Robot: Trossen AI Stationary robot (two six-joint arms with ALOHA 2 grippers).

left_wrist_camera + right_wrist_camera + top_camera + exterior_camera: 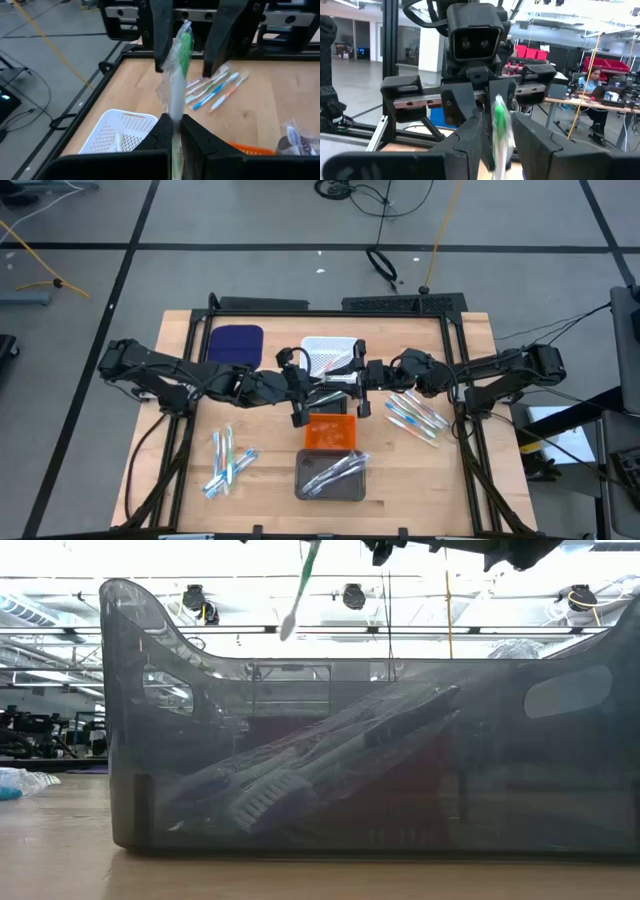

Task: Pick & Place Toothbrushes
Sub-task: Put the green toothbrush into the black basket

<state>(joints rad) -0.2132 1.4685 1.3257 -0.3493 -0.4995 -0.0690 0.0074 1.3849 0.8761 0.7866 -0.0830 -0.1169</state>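
Even, bright overhead light fills the scene, and the wooden table [270, 470] shows only soft, faint shadows under the arms. In the low view, ceiling lamps [195, 598] glare against a washed-out white upper background, while the near grey tray [350, 760] looks hazy and dim. Both wrist views are soft: the green toothbrush [181, 55] and nearby fingers blur, and the far room stays clearer.

We see a dark blue rounded pad [236, 343] near the wooden tabletop's [470, 480] far left corner, a white perforated plastic tray [329, 352] by the far edge, an orange tray [329, 432] mid-table and a translucent grey tray [331, 477] at the near edge.
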